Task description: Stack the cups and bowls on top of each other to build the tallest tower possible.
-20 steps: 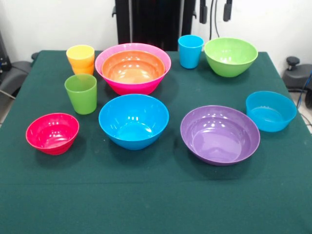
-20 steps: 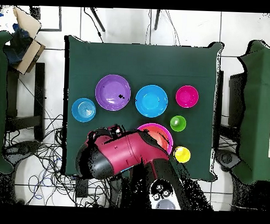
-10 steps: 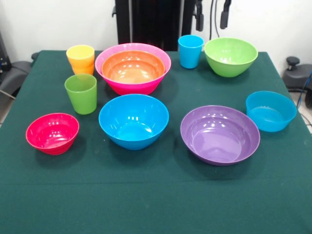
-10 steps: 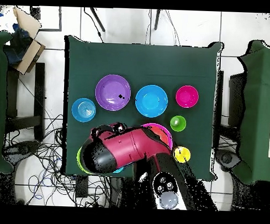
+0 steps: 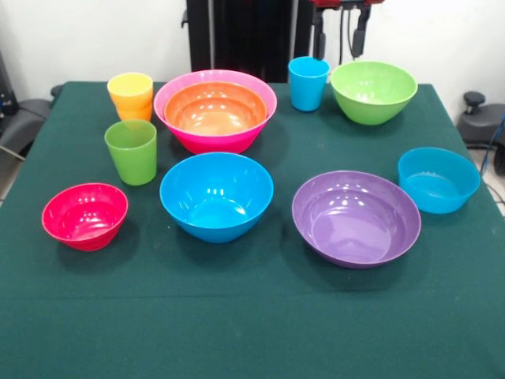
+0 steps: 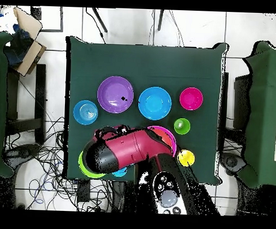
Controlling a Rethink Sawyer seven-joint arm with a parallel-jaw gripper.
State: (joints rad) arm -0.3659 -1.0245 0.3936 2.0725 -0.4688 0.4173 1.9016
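My gripper (image 5: 339, 35) hangs open and empty at the back of the table, above the gap between the blue cup (image 5: 308, 83) and the light green bowl (image 5: 373, 91). The orange bowl (image 5: 215, 109) sits nested inside the large pink bowl (image 5: 181, 134). A yellow cup (image 5: 130, 88) is nested in an orange cup (image 5: 136, 113). The green cup (image 5: 131, 151), red-pink bowl (image 5: 84, 215), blue bowl (image 5: 216, 195), purple bowl (image 5: 356, 218) and light blue bowl (image 5: 438, 179) stand apart on the cloth. In the overhead view the arm (image 6: 119, 152) covers most of the pink bowl (image 6: 169, 135).
The green tablecloth (image 5: 252, 316) has open room along its front. In the overhead view, dark chairs (image 6: 264, 112) stand beside the table, cables (image 6: 48, 161) lie on the floor and a cardboard box (image 6: 24, 30) sits at the upper left.
The gripper has come lower and shifted a little left in the front view, its red wrist now showing. Overhead, the arm has barely moved. The cups and bowls have not moved.
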